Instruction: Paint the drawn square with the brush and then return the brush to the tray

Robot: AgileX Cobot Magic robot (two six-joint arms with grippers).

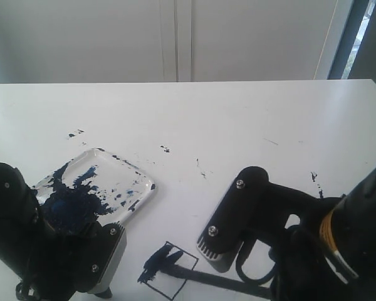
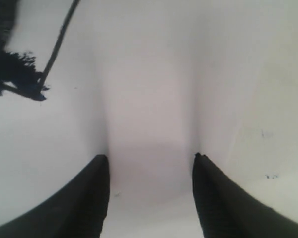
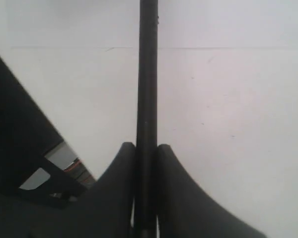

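Observation:
The drawn square (image 1: 173, 278) lies near the front edge, its left part smeared dark blue. The brush (image 1: 219, 279) lies low across the paper, with its paint-coated tip on that smear. My right gripper (image 3: 146, 146) is shut on the brush (image 3: 147, 74), whose black stick runs straight out between the fingers. The tray (image 1: 143, 177), blotched with blue-black paint, sits left of the square. My left gripper (image 2: 149, 158) hangs open over bare white paper with nothing between its fingers. One corner of the square (image 2: 39, 91) shows off to the side in the left wrist view.
The left arm (image 1: 50, 251) covers the tray's near corner. The right arm (image 1: 257, 207) fills the front right. Small paint specks (image 1: 165, 149) dot the white table (image 1: 238, 119). A wall stands beyond the table's far edge.

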